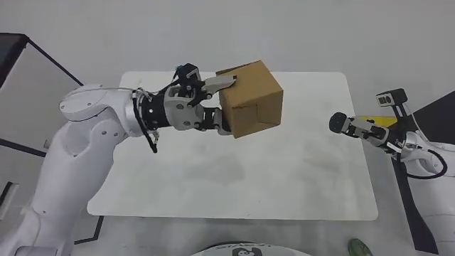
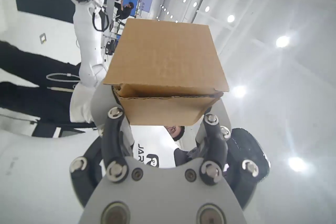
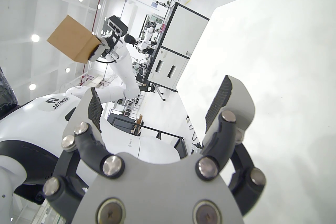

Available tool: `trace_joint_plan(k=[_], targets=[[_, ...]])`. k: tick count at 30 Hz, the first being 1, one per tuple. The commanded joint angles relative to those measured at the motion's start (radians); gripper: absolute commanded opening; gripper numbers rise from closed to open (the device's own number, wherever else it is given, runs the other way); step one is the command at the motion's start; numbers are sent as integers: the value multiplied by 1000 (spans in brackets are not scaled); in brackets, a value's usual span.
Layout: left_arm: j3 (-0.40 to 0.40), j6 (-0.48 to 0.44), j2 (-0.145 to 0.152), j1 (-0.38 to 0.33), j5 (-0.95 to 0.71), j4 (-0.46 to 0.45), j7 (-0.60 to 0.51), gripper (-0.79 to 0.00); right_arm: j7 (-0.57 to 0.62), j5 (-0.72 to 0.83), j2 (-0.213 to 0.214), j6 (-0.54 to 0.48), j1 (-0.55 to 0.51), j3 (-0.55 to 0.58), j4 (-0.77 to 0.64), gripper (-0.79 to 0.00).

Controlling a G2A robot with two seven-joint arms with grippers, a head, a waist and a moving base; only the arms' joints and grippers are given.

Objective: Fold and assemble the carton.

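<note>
Left claw (image 1: 222, 105): clenched on the carton (image 1: 252, 99), pinching two opposite sides at one end. Holds it raised clear of the table (image 1: 284, 178), above the far middle part, tilted with one corner uppermost. Appears folded into a brown box, closed on every face in view but the gripped end. Seen from the left wrist, shows a flap (image 2: 162, 109) tucked in at the gripped end with a narrow dark gap along its edge, so probably not pressed fully home. Right claw (image 1: 338, 123): released, spread wide with nothing between, hanging near the table's right edge and well apart from the carton. Key relation for the coming move: carton off to the left of the free claw, across bare table, ungripped end turned toward that side, gripped end turned away. Lies roughly along the line between the two claws; close to cube-shaped, so no clear long axis to name. Far nearer the left arm, the one gripping it, leaving only the right arm free for pressing or tucking. Likely calls for bringing the free claw across to the exposed end, or for setting the box down on the table first. Some risk of crushing thin card under a hard pinch, or of twisting in the grip under a push from one side.
</note>
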Motion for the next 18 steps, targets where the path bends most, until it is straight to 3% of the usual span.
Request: trace_joint_plan(k=[1, 8, 13, 18], targets=[[-2, 1, -5, 5, -73, -4, 43, -785, 0, 0, 0, 0, 0, 0, 0, 0], [0, 0, -5, 9, -80, -2, 44, -785, 0, 0, 0, 0, 0, 0, 0, 0], [-7, -40, -19, 56, -329, -3, 142, -785, 0, 0, 0, 0, 0, 0, 0, 0], [-5, -19, -29, 78, -585, -21, 292, -785, 0, 0, 0, 0, 0, 0, 0, 0]])
